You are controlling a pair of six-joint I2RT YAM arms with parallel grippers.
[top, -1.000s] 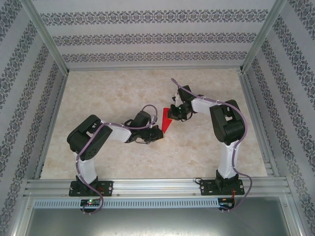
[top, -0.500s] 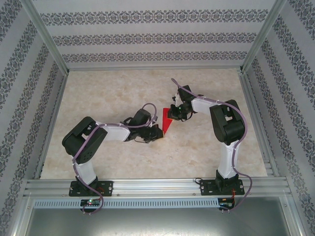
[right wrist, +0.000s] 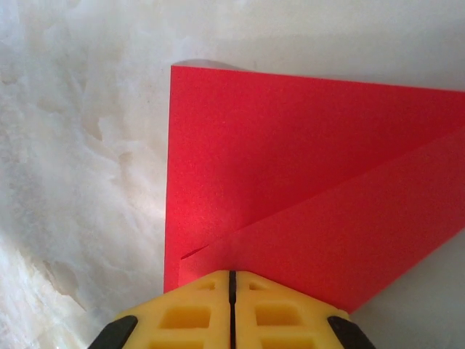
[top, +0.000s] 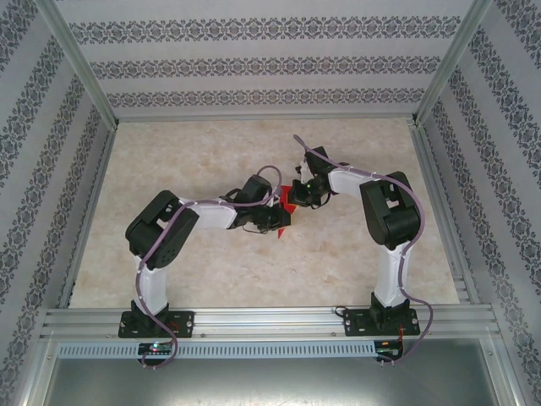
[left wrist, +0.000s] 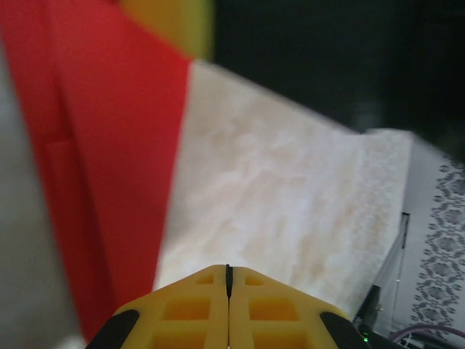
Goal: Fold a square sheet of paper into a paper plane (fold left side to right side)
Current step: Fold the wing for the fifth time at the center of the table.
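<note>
1. Top external view: the red paper (top: 290, 201) is found near the middle of the table (top: 186, 161), mostly covered by the two arms. The left gripper (top: 277, 222) is laid at its near left side and the right gripper (top: 297, 196) at its far right side. The jaw states are not resolved here.

2. Left wrist view: the left gripper (left wrist: 228, 291) is clenched, its yellow fingers pressed together with nothing seen between them. The red paper (left wrist: 109, 145) is seen just to the left of the fingers, blurred, and narrows to a point towards them. A lengthwise crease is made out on it. Whether the tips touch it cannot be told.

3. Right wrist view: the right gripper (right wrist: 232, 280) is also clenched, and its tips are set on the edge of the red paper (right wrist: 290, 131), apparently pinning it to the table (a pinch between the pads is not shown). A diagonal flap (right wrist: 349, 225) is already laid over the lower layer.

4. Progress, as a judgement: the early diagonal folds are done and a pointed shape is formed. The left-to-right fold, the sharpening of its crease and the narrow dart form are taken as left to do.
</note>
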